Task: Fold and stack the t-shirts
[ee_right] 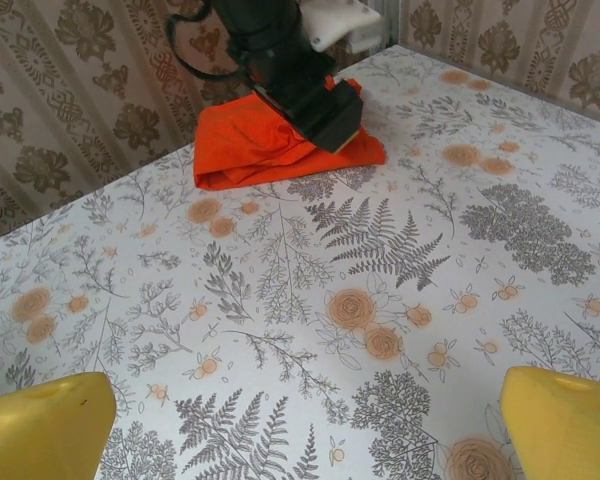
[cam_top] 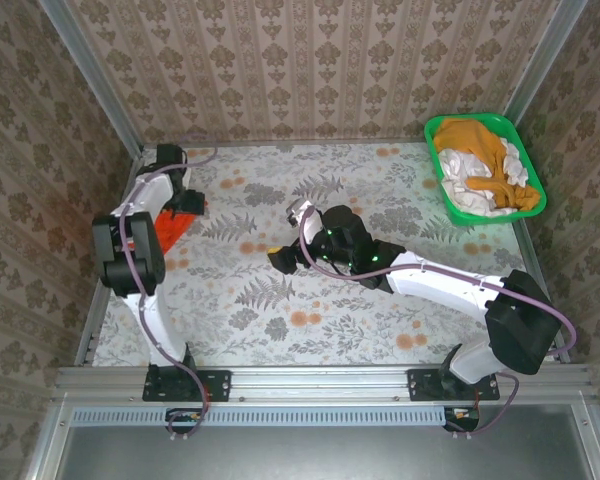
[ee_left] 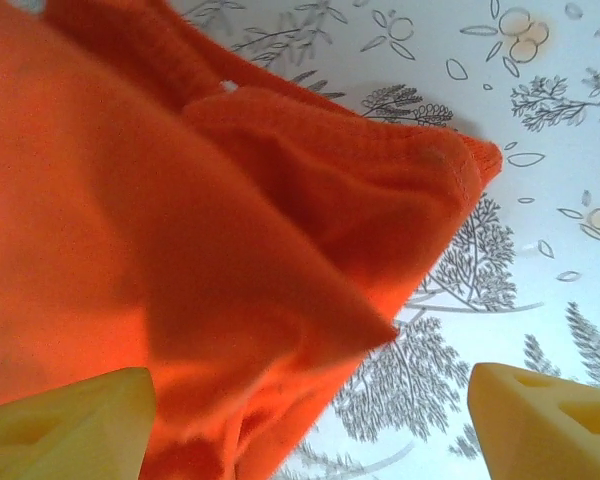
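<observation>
Though rumpled, bright red-orange t-shirt (ee_right: 245, 150)

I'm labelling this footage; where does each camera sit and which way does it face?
Top external: above and behind the bases, looking down on the table; both arms show.
Left wrist: on the left arm, close over the red-orange t-shirt; left tool open.
Right wrist: on the right arm, looking across the table at that t-shirt; right tool open.
Shared: all three show the red-orange t-shirt.
</observation>
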`<state>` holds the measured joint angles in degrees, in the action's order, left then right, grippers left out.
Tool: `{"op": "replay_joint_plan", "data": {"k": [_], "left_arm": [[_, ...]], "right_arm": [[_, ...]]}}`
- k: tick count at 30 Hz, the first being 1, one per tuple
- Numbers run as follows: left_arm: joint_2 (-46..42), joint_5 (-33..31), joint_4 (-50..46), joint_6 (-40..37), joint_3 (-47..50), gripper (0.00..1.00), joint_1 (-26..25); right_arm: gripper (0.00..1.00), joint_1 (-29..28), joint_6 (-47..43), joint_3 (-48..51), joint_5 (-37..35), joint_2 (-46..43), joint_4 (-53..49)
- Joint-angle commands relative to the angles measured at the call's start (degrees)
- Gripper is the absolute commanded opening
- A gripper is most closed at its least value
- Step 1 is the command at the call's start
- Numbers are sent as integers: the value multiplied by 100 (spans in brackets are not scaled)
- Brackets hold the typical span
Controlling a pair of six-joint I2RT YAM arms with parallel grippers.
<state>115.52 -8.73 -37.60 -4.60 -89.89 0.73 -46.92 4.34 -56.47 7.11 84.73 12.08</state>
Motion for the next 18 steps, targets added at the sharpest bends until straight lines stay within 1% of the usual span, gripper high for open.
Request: {"op": "replay_joint_plan", "data": {"k": [1, 5, 7, 8, 10, 11, 12, 13, 16, 18], "left_arm": [[409, -27, -371, -779, -402, 82, -17], [908, 115, -586, -795, -901, 76, -63], [1141, 50, -623, -755, -1129, 70, -101], [1244, -32, -673, -658, -1252, 65, -111], [1508, -207, -916, -288, -1607, 50, -103], [1598, -299, -1014, -127, -1756, 44, -107], [1731, -512, -1169, 139, -1921, 37, -104], [1858, -687, -1373, 474, -2150, 32, -78], [2089, -999, -1866, 1310, -2534, 25, 63], [2081, -1011, -1960, 1585, -2539, 22, 177]], "right_arm": [[100, -28, 76, 122, -164, 22, 86], [100, -28, 76, 130, -192, 10, 50], [100, -23, 81, 129, -200, 20, 36], [100, -26, 76, 135, -195, 18, 24], [100, -21, 76, 136, -209, 9, 0], [100, -23, 84, 148, -212, 0, -3], [100, -27, 84, 163, -235, -8, -9], [100, -27, 89, 184, -252, -13, -9], [100, -27, 86, 205, -281, -28, -24], [100, -28, 84, 230, -287, -49, -43]]}}
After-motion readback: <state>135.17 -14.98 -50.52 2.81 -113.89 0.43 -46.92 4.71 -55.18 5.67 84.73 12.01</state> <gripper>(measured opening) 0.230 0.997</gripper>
